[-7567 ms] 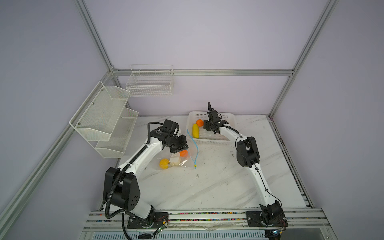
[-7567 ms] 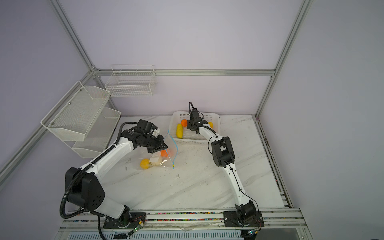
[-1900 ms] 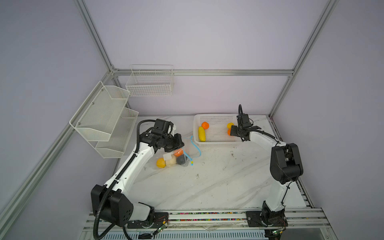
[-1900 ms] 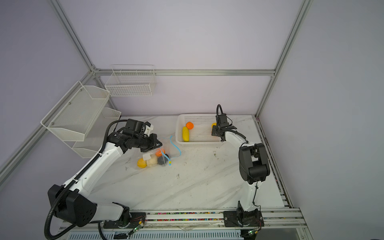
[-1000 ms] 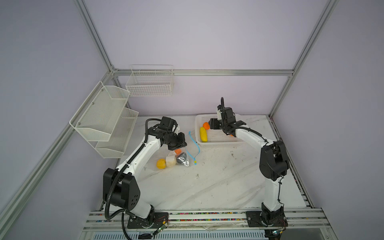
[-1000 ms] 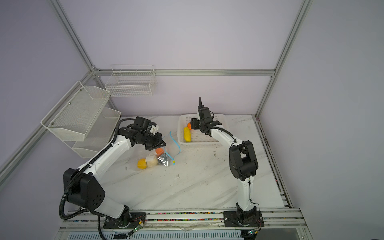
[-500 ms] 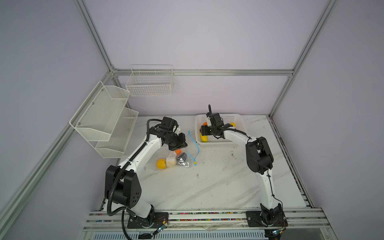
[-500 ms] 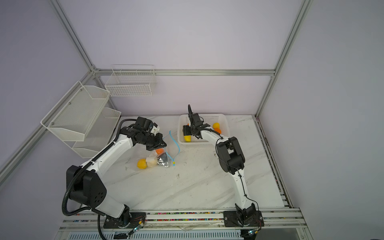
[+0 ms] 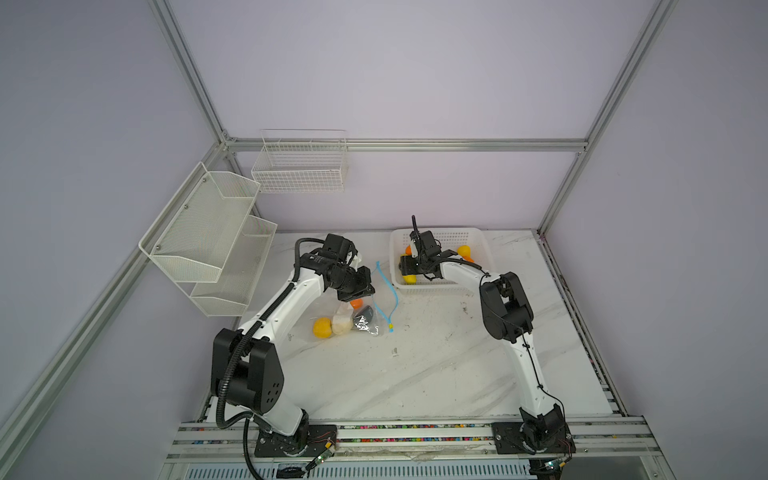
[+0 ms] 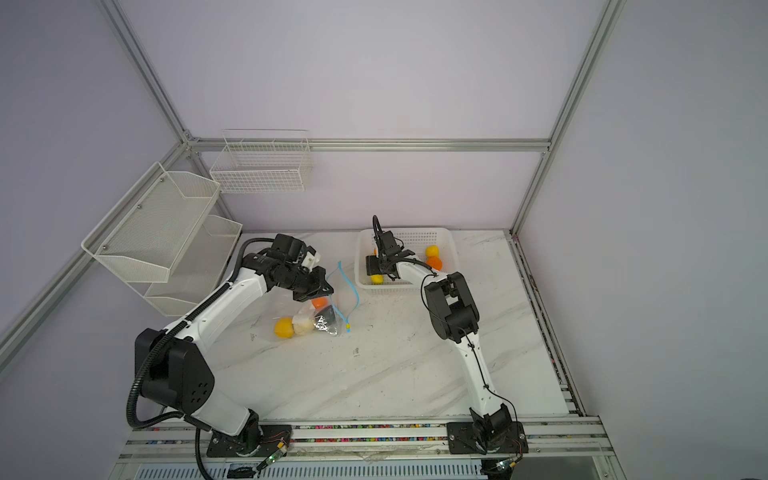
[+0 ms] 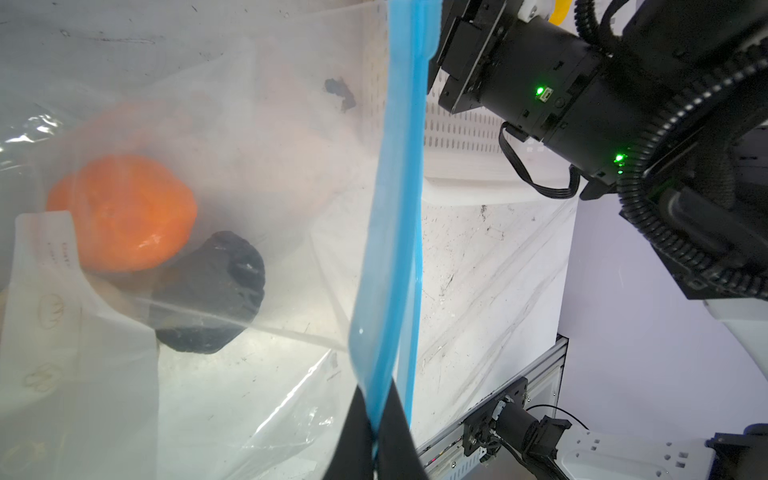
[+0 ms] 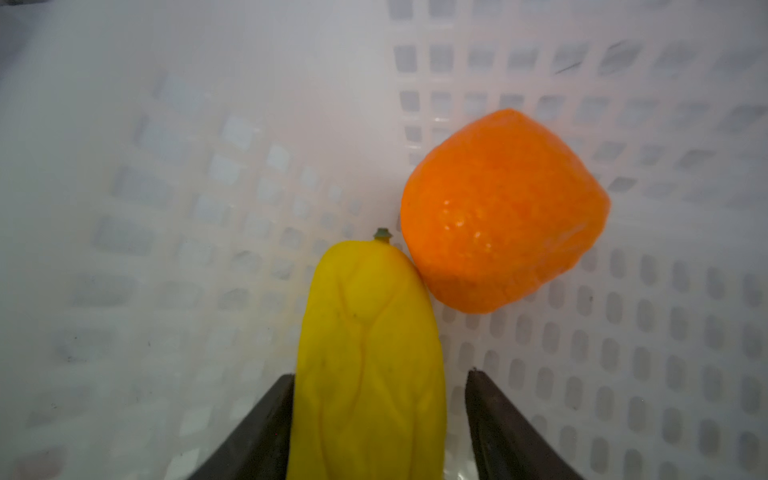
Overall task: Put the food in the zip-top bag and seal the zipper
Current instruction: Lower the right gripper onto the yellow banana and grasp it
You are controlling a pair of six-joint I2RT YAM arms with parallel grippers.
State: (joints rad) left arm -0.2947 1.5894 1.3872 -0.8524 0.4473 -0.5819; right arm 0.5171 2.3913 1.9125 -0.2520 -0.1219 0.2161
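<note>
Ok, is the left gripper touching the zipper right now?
Touching. The left wrist view shows the left gripper shut on the light-blue zipper, the strip pinched between its black fingers with no gap.

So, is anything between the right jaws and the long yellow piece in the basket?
Nothing visible. The jaws stand open astride the yellow piece, one against its side, the other with a gap. The orange ball leans on its tip, beyond the jaws, not between.
</note>
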